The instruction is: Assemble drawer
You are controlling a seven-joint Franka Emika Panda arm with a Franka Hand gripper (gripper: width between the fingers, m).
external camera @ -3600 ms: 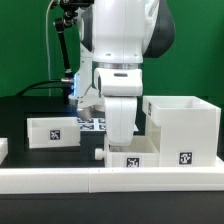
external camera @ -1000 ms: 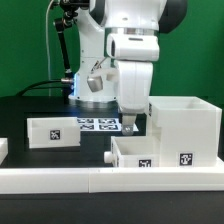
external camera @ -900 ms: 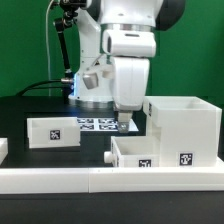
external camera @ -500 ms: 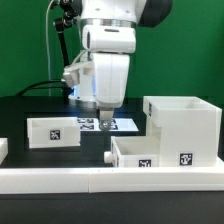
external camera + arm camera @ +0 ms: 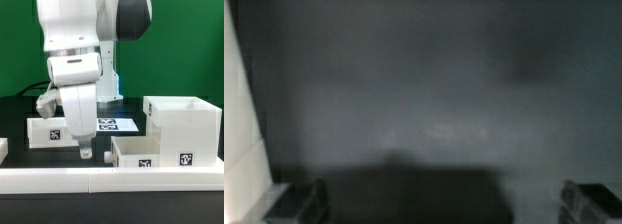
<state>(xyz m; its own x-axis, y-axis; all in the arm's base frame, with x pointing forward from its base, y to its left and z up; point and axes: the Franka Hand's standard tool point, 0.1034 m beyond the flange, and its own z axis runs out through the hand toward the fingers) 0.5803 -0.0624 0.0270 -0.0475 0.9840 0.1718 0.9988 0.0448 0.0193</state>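
Note:
The large white casing (image 5: 182, 122) stands at the exterior view's right, open on top, with a tag on its front. One small open-topped box (image 5: 139, 153) sits partly slid into the casing's left side beside the rail. The other small box (image 5: 41, 132) stands at the left, partly hidden by my arm. My gripper (image 5: 86, 152) hangs low over the dark table between the two small boxes, open and empty. In the wrist view my gripper (image 5: 446, 200) shows two dark fingertips (image 5: 295, 202) set wide apart over bare dark table. A white wall (image 5: 239, 120) fills one edge of that view.
The marker board (image 5: 120, 124) lies flat behind my gripper. A low white rail (image 5: 110, 181) runs along the table's front edge. A small white piece (image 5: 3, 148) sits at the far left. A green wall stands behind.
My arm has swung from beside the casing toward the exterior view's left and risen slightly. The gripper now hangs near the left small box. The small box by the casing has moved right, further into it.

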